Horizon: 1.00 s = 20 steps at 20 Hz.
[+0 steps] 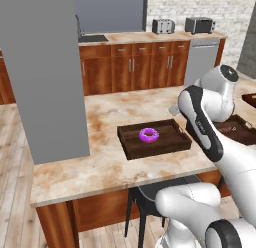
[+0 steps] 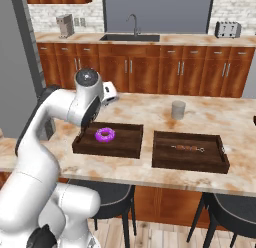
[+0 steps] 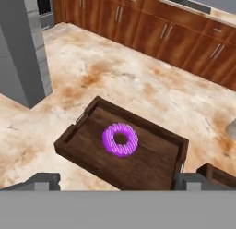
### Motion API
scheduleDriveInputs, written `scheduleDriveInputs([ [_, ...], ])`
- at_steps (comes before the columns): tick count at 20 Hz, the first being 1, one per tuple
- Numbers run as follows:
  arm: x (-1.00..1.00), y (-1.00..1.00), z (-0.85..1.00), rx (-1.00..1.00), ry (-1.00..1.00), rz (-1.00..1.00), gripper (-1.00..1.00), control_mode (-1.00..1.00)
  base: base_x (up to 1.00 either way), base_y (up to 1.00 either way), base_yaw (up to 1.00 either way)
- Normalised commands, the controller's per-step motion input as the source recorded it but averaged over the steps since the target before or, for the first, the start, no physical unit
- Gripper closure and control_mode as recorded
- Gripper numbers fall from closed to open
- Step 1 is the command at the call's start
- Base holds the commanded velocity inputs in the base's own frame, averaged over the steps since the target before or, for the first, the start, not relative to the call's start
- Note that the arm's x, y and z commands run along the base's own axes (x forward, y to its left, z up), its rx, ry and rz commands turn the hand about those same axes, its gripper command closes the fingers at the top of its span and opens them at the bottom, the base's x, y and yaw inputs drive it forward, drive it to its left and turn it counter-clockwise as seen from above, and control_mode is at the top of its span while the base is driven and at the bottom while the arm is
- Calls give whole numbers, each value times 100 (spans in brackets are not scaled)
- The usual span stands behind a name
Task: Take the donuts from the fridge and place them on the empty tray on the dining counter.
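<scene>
The robot's gripper (image 3: 117,179) hangs with its jaws spread wide and empty above the dining counter (image 3: 115,80), its two dark fingertips (image 3: 44,179) framing the scene from the hand view. Directly below sits one donut (image 3: 120,139), a small ring with glossy purple icing, lying flat near the middle of the dark wooden tray (image 3: 76,129) and touching nothing else. In the right base view that tray (image 2: 127,147) rests on the marbled stone just beside a second, similar tray (image 2: 165,159) bearing a small skewer of brown food (image 2: 187,148), with a grey cup (image 2: 178,109) behind them. The white arm (image 1: 202,124) arches over the counter's near edge, above black stools (image 2: 112,192). A sink and tap (image 2: 132,27) line the wooden cabinets along the back wall. The donut looks light and soft, its icing probably slick and easily marred; a gentle pinch across the ring from outer edge to outer edge, or over one side through the hole, would likely serve best. With one donut delivered, a second appears to remain to be brought from the fridge.
</scene>
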Motion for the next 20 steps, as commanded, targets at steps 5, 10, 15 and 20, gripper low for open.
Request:
scheduleDriveInputs([
  [5, -100, 2, 11, 0, -26, 0, -100, -100, 0, 0, 0],
  [10, -100, 4, 16, 0, -18, -1, -100, -100, 0, 0, 0],
  [15, -86, 0, 26, 1, -8, -2, -100, -100, 0, 0, 0],
  [20, -40, 2, 20, 0, 0, -2, -100, -100, 0, 0, 0],
])
